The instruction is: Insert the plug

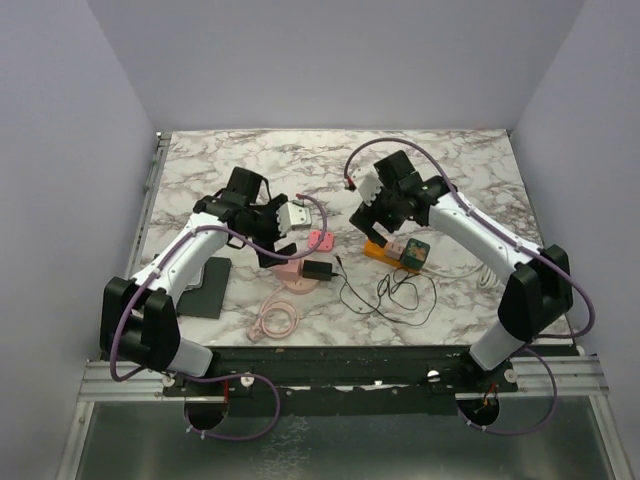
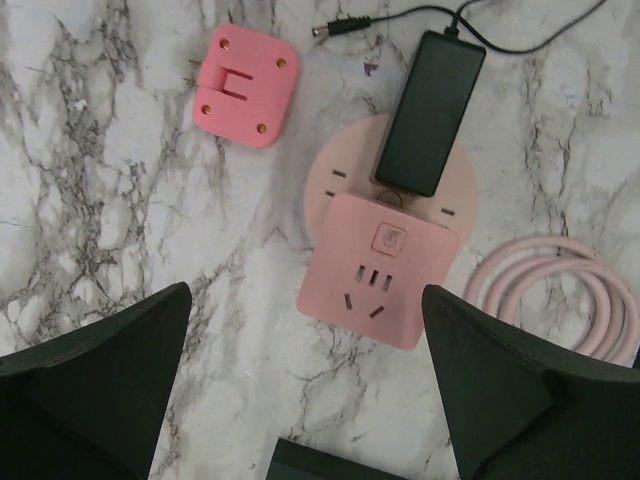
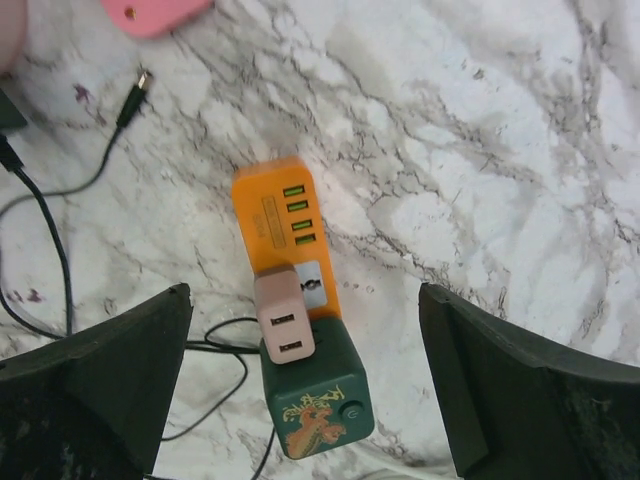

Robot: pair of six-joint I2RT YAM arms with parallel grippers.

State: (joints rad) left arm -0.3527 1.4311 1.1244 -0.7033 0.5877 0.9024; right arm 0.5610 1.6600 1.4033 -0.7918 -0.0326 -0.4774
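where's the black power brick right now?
Left wrist view, upper centre: the black power brick lies over the round pink base, just above the square pink socket block.

The top external camera sits high above and behind the arm bases, looking down and forward over the whole marble table (image 1: 250, 170), distant enough to take in both arms. The left wrist camera faces almost straight down, close over the pink socket block (image 2: 380, 270) and black adapter (image 2: 430, 110) left of centre, with the left gripper's fingers (image 2: 100, 390) in its lower corners. The right wrist camera also faces down, close over the orange USB hub (image 3: 285, 235) and green cube (image 3: 315, 395) right of centre. The overhead view covers both patches. The wrist views seem to share the pink plate (image 2: 247, 85), the black adapter's end and cable with its loose tip, and the edge of the round pink base.
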